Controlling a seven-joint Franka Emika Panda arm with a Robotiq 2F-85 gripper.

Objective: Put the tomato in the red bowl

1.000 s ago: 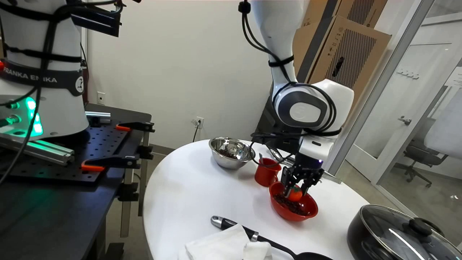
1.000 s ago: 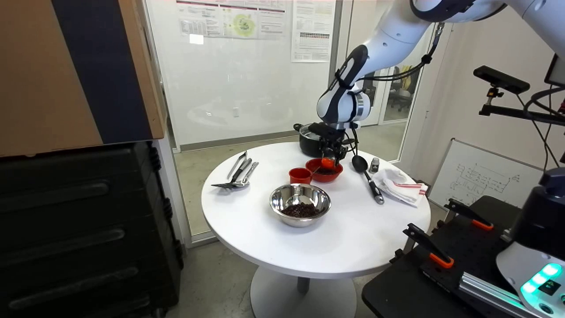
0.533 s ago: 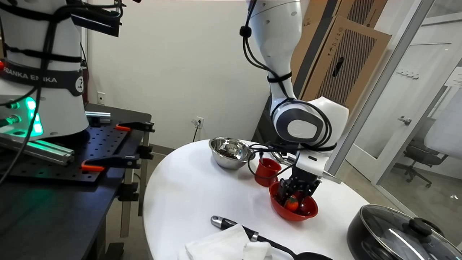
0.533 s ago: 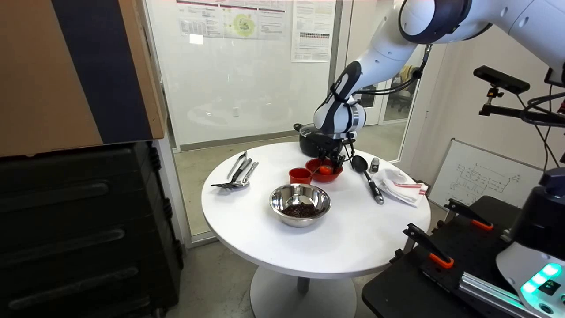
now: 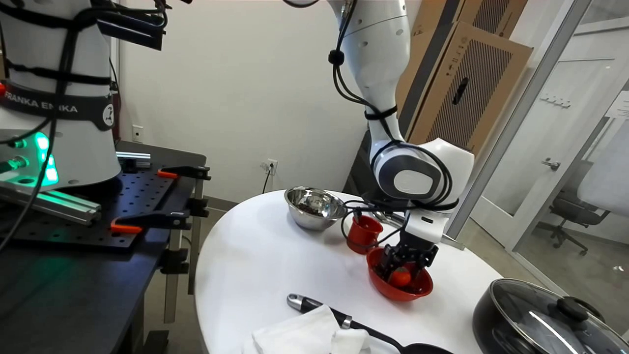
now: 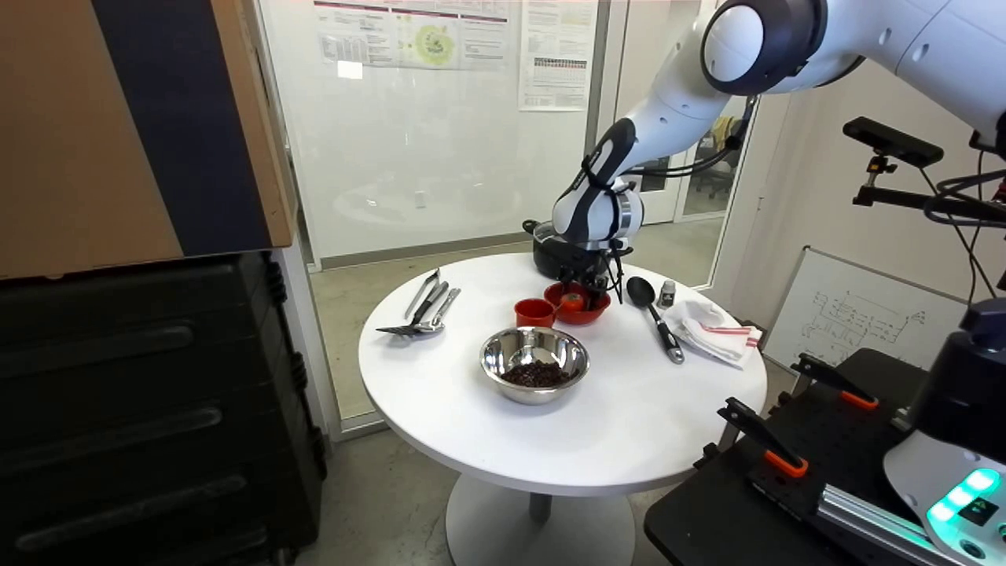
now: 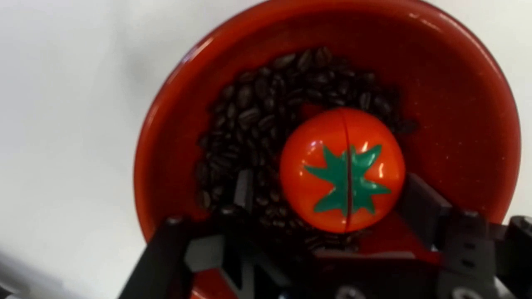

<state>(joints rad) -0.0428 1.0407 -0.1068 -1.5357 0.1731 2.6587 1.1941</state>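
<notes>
Tomato (image 7: 343, 166) in the red bowl (image 7: 461, 104), end effector (image 7: 331, 193) spread wide

On the wrist view I see the tomato lying inside the red bowl among dark beans (image 7: 249, 120), its painted green leaves towards me. My end effector reaches into the bowl with its fingers (image 7: 420, 203) well parted around the tomato; one stands clear of it, and whether the other touches I cannot tell. In an exterior view I read "FRANKA EMIKA" on the dark band (image 5: 39, 102) round the robot base (image 5: 83, 152), a cable (image 5: 65, 54) crossing the second word. In an exterior view the posters (image 6: 558, 47) and whiteboard (image 6: 857, 314) carry writing too small for me; there the red bowl sits towards the far edge of the surface (image 6: 440, 393), just beside the red cup (image 6: 534, 314), the metal bowl (image 6: 533, 395) nearer the near edge.
</notes>
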